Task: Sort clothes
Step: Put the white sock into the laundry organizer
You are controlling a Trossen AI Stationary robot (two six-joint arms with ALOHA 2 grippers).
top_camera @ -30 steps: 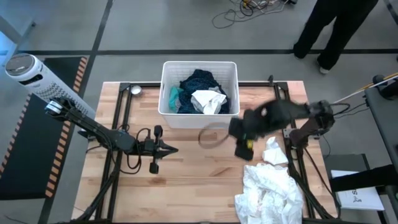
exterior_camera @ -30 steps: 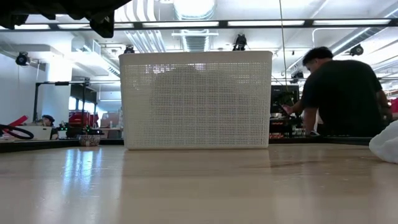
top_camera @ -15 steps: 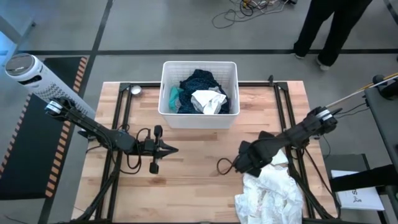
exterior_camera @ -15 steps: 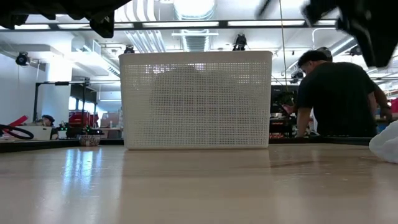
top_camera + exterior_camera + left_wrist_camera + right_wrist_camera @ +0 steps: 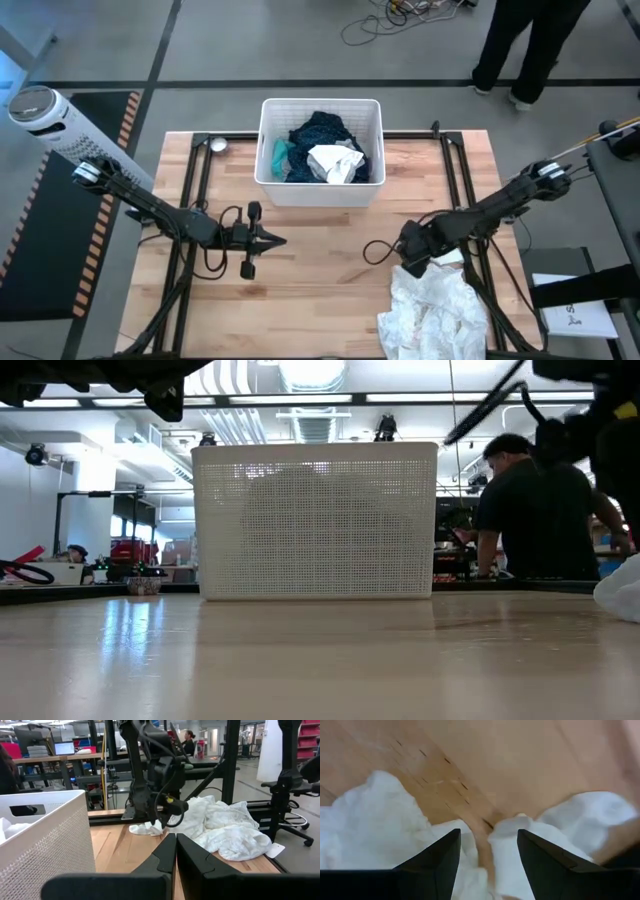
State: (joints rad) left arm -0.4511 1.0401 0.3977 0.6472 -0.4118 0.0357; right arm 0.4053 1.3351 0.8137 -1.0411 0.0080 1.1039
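My right gripper [image 5: 486,851] hangs with fingers parted and empty over the white clothes [image 5: 435,305] heaped at the worktop's [image 5: 310,290] near right corner, its tips hidden from above by the wrist. My left gripper [image 5: 175,851], fingers pressed together, waits at left centre. The far basket [image 5: 268,170] holds dark blue [image 5: 322,132], teal [image 5: 282,155] and white pieces [image 5: 336,162], partly buried.

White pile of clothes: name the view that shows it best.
The high view: most of the white pile lies in sight on the table's right side. The left wrist view shows it side-on, the right wrist view only patches between open fingers, and the low view a sliver.
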